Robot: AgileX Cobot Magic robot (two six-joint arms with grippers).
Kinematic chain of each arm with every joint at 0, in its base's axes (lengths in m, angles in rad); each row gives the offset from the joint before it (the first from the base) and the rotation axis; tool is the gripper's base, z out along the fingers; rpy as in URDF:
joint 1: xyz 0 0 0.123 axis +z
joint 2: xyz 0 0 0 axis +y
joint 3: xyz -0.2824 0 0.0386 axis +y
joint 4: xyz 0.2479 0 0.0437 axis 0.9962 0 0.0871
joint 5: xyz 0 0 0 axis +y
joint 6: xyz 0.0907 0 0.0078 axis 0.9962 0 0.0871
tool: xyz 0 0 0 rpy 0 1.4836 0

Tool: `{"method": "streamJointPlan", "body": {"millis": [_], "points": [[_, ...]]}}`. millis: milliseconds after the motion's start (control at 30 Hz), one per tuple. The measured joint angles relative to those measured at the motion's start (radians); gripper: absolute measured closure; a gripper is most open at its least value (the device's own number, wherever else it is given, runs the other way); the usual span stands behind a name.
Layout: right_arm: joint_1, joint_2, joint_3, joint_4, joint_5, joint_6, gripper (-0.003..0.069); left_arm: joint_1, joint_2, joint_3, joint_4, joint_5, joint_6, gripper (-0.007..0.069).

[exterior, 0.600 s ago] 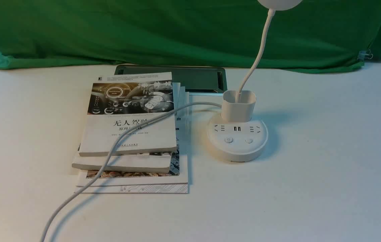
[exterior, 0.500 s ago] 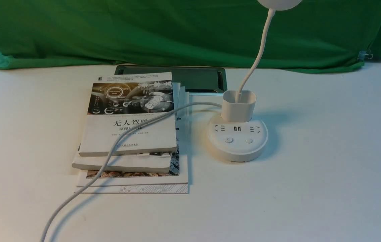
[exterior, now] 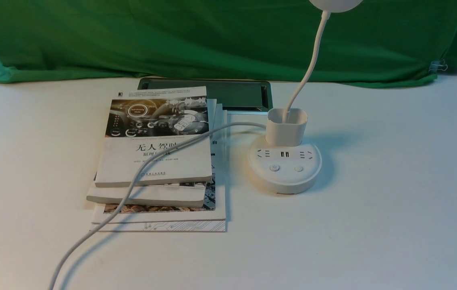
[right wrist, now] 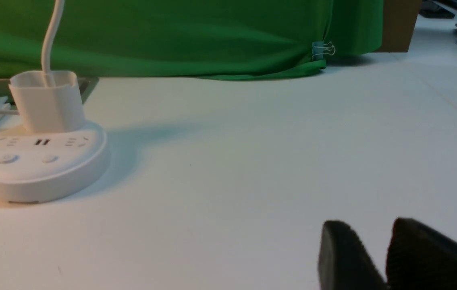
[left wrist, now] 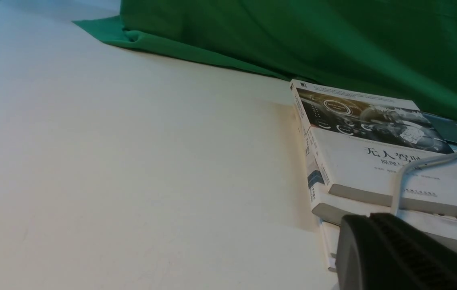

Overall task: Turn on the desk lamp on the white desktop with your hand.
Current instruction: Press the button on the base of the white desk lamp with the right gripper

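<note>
The right hand (right wrist: 375, 233) sits low over the white worktop (right wrist: 252, 169), its two dark fingers a narrow slit apart and gripping nothing. It is well apart from the base of the desk lamp (right wrist: 39, 161), with only bare surface between. The left hand (left wrist: 393, 249) shows as a single dark bulk near the stack of books (left wrist: 373, 161); its fingers are pressed together.

The step in hand looks like the very start – the approach, with nothing touched yet. The lamp's head (exterior: 335, 4) seems unlit. Next, the right hand likely has to travel to the base, come in above it and press one fingertip down on one of the two buttons (exterior: 274, 168) at the front, clear of the sockets behind them.

Left of the base lie the books, with the white cable (exterior: 131, 189) trailing across them. Behind it sits a dark hatch panel (exterior: 232, 94), then a green cloth (exterior: 212, 36) – clipped at its far right corner – closing off the room.
</note>
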Motion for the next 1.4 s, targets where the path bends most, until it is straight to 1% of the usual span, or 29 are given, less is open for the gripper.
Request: {"method": "streamJointPlan", "body": {"millis": [467,533,633,700,733,767,800,833,867,900,1133,1200,1300,1333,1400], "points": [[0.0,0.0,0.0,0.0,0.0,0.0,0.0421,0.0,0.0,0.0,0.003,-0.001,0.0,0.0603],[0.0,0.0,0.0,0.018,0.0,0.01,0.0421,0.0,0.0,0.0,0.003,-0.001,0.0,0.0603],[0.0,0.0,0.0,0.111,0.0,0.119,0.0421,0.0,0.0,0.0,0.005,-0.002,0.0,0.0603],[0.0,0.0,0.0,0.217,0.001,0.273,0.0421,0.0,0.0,0.0,0.007,-0.002,0.0,0.0603],[0.0,0.0,0.0,0.228,0.001,0.292,0.0421,0.0,0.0,0.0,0.007,-0.002,0.0,0.0603],[0.0,0.0,0.0,0.279,0.001,0.382,0.0421,0.0,0.0,0.0,0.007,-0.002,0.0,0.0603],[0.0,0.0,0.0,0.336,0.0,0.534,0.0421,0.0,0.0,0.0,0.009,-0.002,0.0,0.0603],[0.0,0.0,0.0,0.339,0.0,0.549,0.0421,0.0,0.0,0.0,0.01,-0.002,0.0,0.0603],[0.0,0.0,0.0,0.353,-0.001,0.626,0.0421,0.0,0.0,0.0,0.015,-0.002,0.0,0.0603],[0.0,0.0,0.0,0.36,-0.001,0.652,0.0421,0.0,0.0,0.0,0.016,-0.002,0.0,0.0603],[0.001,0.0,0.0,0.368,-0.024,0.617,0.0421,0.0,0.0,0.0,0.019,-0.002,0.0,0.0603],[0.012,0.0,0.0,0.37,-0.049,0.579,0.0421,0.0,0.0,0.0,0.021,-0.002,0.0,0.0603],[0.047,-0.001,-0.019,0.372,-0.059,0.468,0.0426,0.0,0.0,0.0,0.022,-0.002,0.0,0.0603],[0.064,0.002,-0.046,0.372,-0.052,0.408,0.0436,0.0,0.0,0.0,0.022,-0.002,0.0,0.0603],[0.105,0.04,-0.145,0.372,-0.033,0.245,0.049,0.0,0.0,0.0,0.023,-0.002,0.0,0.0603]]}}
